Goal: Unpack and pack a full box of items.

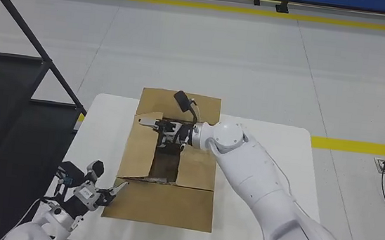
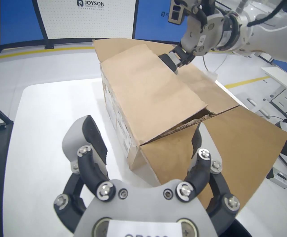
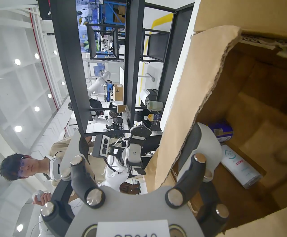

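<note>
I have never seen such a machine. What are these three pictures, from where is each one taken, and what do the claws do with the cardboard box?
This is a robot with two arms; each ends in a gripper, a claw with two fingers. One picture looks down from a camera above the arms; the other two come from cameras on the wrists. On the white table stands a cardboard box with open flaps. The right gripper is open, one finger on each side of a flap. The left gripper, also open, is by the box's near corner. Neither holds anything. Inside the box lie a white container and a blue container.
</note>
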